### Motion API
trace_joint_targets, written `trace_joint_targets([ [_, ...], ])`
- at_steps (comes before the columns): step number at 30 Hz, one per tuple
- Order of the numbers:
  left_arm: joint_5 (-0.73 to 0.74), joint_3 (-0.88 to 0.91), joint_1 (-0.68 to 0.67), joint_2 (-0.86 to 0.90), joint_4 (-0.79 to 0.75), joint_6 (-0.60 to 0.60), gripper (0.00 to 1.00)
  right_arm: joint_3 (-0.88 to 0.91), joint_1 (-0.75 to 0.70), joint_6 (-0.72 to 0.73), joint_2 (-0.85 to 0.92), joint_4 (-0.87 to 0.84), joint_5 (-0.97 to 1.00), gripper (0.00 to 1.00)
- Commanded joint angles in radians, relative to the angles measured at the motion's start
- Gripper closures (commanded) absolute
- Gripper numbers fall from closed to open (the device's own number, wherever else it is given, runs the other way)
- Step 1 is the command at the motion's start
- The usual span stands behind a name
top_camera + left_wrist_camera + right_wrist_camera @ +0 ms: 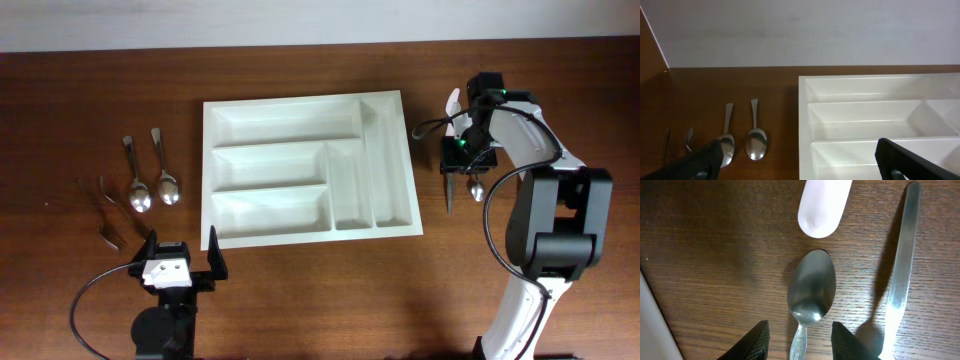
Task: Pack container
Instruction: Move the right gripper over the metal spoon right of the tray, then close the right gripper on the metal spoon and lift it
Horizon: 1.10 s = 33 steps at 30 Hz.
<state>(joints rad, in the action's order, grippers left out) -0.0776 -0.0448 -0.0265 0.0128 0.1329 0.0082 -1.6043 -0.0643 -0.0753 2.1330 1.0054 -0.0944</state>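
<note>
Right wrist. Saw right fingers (747, 340) partly apart, straddling neck of spoon (812, 287) on bench (700, 255), not yet clamped. Noted knife (902, 255) just beside one finger and white rounded object (822, 205) beyond the bowl. Judged a slip possible on closing, owing to thin handle lying flat; judged snagging of knife possible too, owing to closeness.

Overhead. Logged container (300, 102) well to the left of right fingers and just ahead of left fingers (213, 262). Found all five compartments empty. Counted two spoons (168, 185) and what looked like forks (108, 195) ahead-left of left fingers.

Left wrist. Saw left fingers spread wide, holding nothing. Saw near compartments ahead-right, bare.
</note>
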Motion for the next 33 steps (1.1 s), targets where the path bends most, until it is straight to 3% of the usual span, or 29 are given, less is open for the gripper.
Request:
trace_joint_targets([
  [1,0.003,0.01,0.004,-0.008,-0.002,0.019,0.01,0.016,0.004,0.002,0.019,-0.019,0.002,0.59],
  [10,0.003,0.01,0.004,-0.008,-0.002,0.019,0.01,0.082,0.004,0.002,0.019,-0.064,0.002,0.62],
  [15,0.003,0.01,0.004,-0.008,-0.002,0.019,0.01,0.082,0.004,0.002,0.019,-0.066,0.002,0.95],
  [25,0.003,0.01,0.004,-0.008,-0.002,0.019,0.01,0.047,0.004,0.002,0.01,-0.034,0.002,0.96],
  [33,0.003,0.01,0.004,-0.008,-0.002,0.019,0.01,-0.169,0.008,0.006,-0.07,0.08,-0.011,0.96],
])
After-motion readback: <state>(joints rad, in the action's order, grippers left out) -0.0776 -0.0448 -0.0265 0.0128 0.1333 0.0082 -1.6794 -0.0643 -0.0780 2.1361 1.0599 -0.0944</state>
